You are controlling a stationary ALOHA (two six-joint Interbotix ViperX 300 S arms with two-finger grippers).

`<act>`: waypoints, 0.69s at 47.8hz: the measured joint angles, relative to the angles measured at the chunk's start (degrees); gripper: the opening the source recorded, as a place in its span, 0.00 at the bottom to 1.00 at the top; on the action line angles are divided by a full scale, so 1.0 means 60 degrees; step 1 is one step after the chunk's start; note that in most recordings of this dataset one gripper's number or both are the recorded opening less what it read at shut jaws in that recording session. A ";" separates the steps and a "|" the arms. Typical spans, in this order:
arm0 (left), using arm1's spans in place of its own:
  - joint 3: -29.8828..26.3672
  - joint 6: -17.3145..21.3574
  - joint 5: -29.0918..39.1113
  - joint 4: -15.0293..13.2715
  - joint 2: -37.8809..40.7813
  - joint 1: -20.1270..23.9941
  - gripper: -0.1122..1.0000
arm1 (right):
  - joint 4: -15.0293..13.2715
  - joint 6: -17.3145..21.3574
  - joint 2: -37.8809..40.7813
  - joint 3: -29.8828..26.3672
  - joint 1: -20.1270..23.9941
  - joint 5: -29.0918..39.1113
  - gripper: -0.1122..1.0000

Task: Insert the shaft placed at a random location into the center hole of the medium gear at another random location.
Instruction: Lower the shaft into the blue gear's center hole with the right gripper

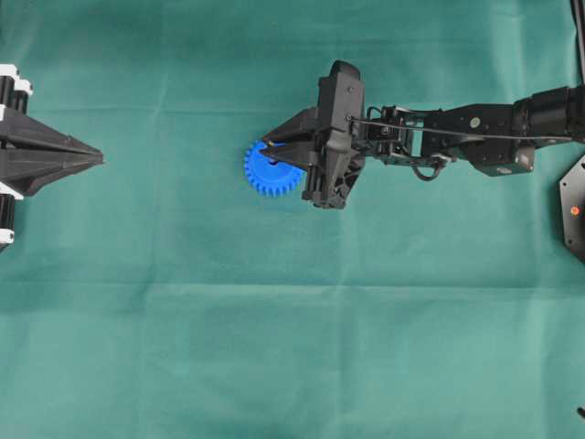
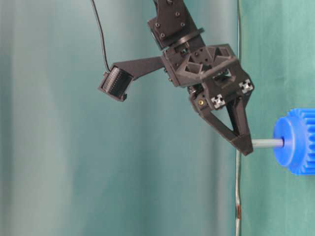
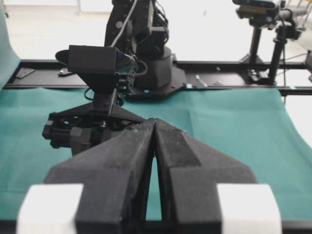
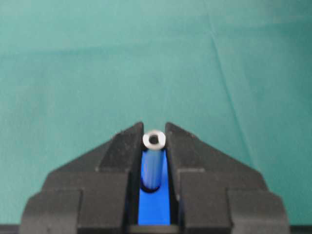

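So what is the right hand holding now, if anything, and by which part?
The right hand grips the shaft by its free end; the other end sits at the medium gear hub. The left hand holds nothing.

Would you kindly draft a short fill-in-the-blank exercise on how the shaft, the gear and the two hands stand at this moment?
1. The right hand is shut on the silvery ____.
2. The far end of the shaft sits in the hub of the ____ medium gear.
3. The left hand is ____ and holds nothing.
4. The table is covered by a ____ cloth.

Missing words: shaft; blue; shut; green
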 measured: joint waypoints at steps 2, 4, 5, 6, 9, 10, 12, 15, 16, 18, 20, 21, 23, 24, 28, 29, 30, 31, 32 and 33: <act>0.0000 0.0000 0.0000 0.0000 0.0000 0.0015 0.10 | 0.0015 0.0000 0.0029 0.0000 0.0000 -0.0073 0.25; 0.0000 0.0000 0.0000 0.0000 0.0000 0.0000 0.10 | 0.0015 0.0000 0.0044 0.0000 0.0000 -0.0103 0.25; 0.0000 0.0000 0.0000 0.0015 0.0000 0.0000 0.10 | 0.0029 0.0000 0.0059 0.0000 0.0000 -0.0117 0.25; 0.0000 0.0000 0.0000 0.0000 0.0000 0.0015 0.10 | 0.0029 0.0000 0.0044 0.0000 0.0000 -0.0117 0.25; 0.0000 0.0000 0.0000 0.0000 0.0000 0.0015 0.10 | 0.0029 0.0000 0.0059 0.0000 0.0000 -0.0132 0.25; 0.0000 -0.0015 0.0000 0.0000 0.0015 0.0015 0.10 | 0.0029 0.0000 0.0059 0.0000 0.0000 -0.0132 0.25; 0.0000 0.0000 0.0000 0.0000 0.0000 0.0000 0.10 | 0.0029 0.0000 0.0073 0.0000 0.0000 -0.0132 0.25; 0.0000 0.0000 0.0000 0.0000 0.0000 0.0000 0.10 | 0.0029 0.0000 0.0059 0.0000 0.0000 -0.0132 0.25; 0.0000 0.0000 0.0000 0.0000 0.0000 0.0000 0.10 | 0.0044 0.0000 0.0059 0.0000 0.0000 -0.0132 0.25; 0.0000 0.0000 0.0000 0.0000 0.0000 0.0015 0.10 | 0.0044 0.0000 0.0059 0.0000 0.0000 -0.0132 0.25; 0.0000 0.0000 0.0000 0.0000 0.0000 0.0015 0.10 | 0.0044 0.0000 0.0044 0.0000 0.0000 -0.0132 0.25; 0.0000 0.0000 0.0000 0.0000 0.0000 0.0000 0.10 | 0.0044 0.0000 0.0044 0.0000 0.0000 -0.0146 0.25; 0.0000 0.0000 0.0000 0.0000 0.0015 0.0000 0.10 | 0.0044 -0.0015 0.0015 0.0000 0.0000 -0.0132 0.25; 0.0000 0.0000 0.0000 0.0000 0.0000 0.0015 0.10 | 0.0044 0.0000 0.0000 0.0015 0.0000 -0.0132 0.25; 0.0000 0.0000 0.0000 0.0000 0.0000 0.0000 0.10 | 0.0044 0.0000 -0.0146 0.0044 0.0000 -0.0132 0.25; 0.0000 0.0000 0.0015 0.0000 0.0015 0.0000 0.10 | 0.0029 0.0000 -0.0190 0.0059 0.0000 -0.0132 0.25; 0.0000 0.0000 0.0015 0.0000 0.0015 0.0015 0.10 | 0.0044 0.0000 -0.0234 0.0059 0.0000 -0.0132 0.25; 0.0000 0.0000 0.0015 0.0000 0.0000 0.0000 0.10 | 0.0044 0.0000 -0.0278 0.0059 0.0000 -0.0132 0.25; 0.0000 0.0000 0.0015 0.0000 0.0000 0.0000 0.10 | 0.0044 -0.0015 -0.0322 0.0073 0.0000 -0.0132 0.25; -0.0015 0.0000 0.0015 0.0000 0.0000 0.0015 0.10 | 0.0044 0.0000 -0.0352 0.0073 0.0000 -0.0132 0.25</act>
